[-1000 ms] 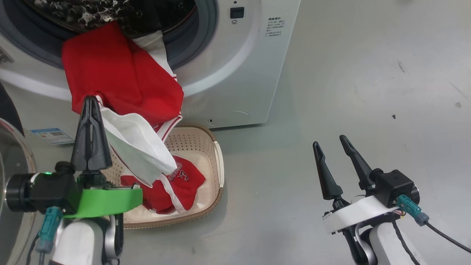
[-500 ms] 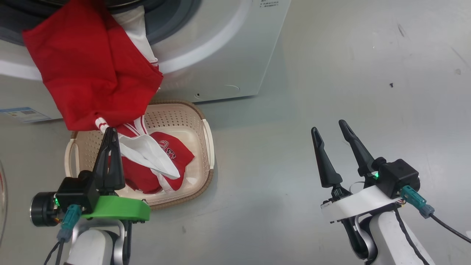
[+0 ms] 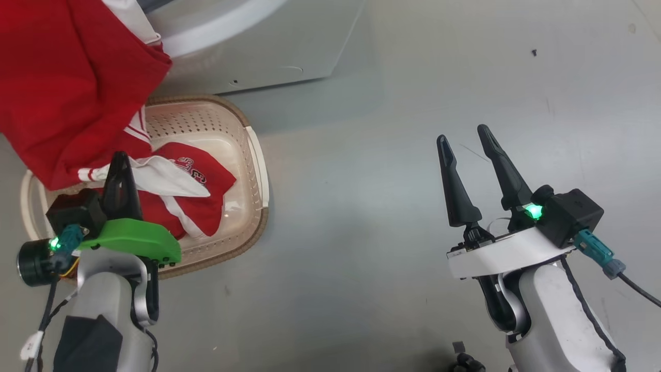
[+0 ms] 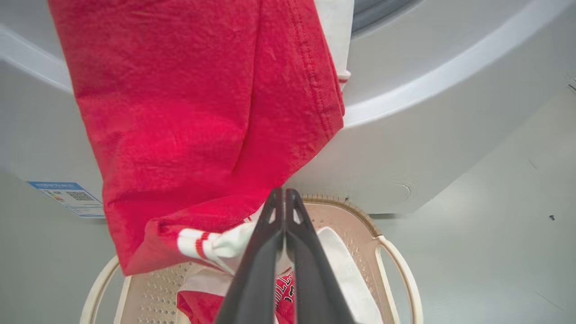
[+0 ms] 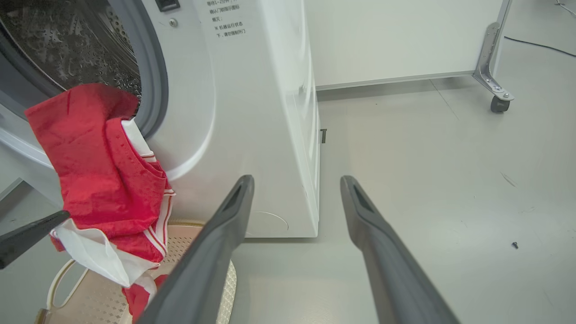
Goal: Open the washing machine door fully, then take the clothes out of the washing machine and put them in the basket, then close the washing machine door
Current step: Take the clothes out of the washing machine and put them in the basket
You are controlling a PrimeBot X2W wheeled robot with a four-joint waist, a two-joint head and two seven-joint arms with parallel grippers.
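A red garment (image 3: 67, 88) with white trim hangs out of the washing machine (image 3: 268, 46) and down its white front. My left gripper (image 3: 120, 157) is shut on its striped lower hem (image 4: 198, 238), just above the cream basket (image 3: 256, 165). In the left wrist view the fingertips (image 4: 283, 191) are pressed together with white cloth bunched beside them. A red lettered jersey (image 3: 201, 181) lies in the basket. My right gripper (image 3: 462, 133) stands open and empty over bare floor to the right. The right wrist view shows the steel drum (image 5: 67, 40) with the garment (image 5: 90, 166) draped over its grey gasket. The washing machine door is out of view.
The basket sits on the grey floor directly against the machine's front. A blue label (image 4: 67, 198) is stuck low on the machine. A white partition on a castor foot (image 5: 497, 101) stands behind. Open floor (image 3: 413, 77) lies right of the machine.
The head camera has tipped down, so the whole picture has slid up. My left gripper has come down with the garment's hem, closer to the basket. The right gripper stays open.
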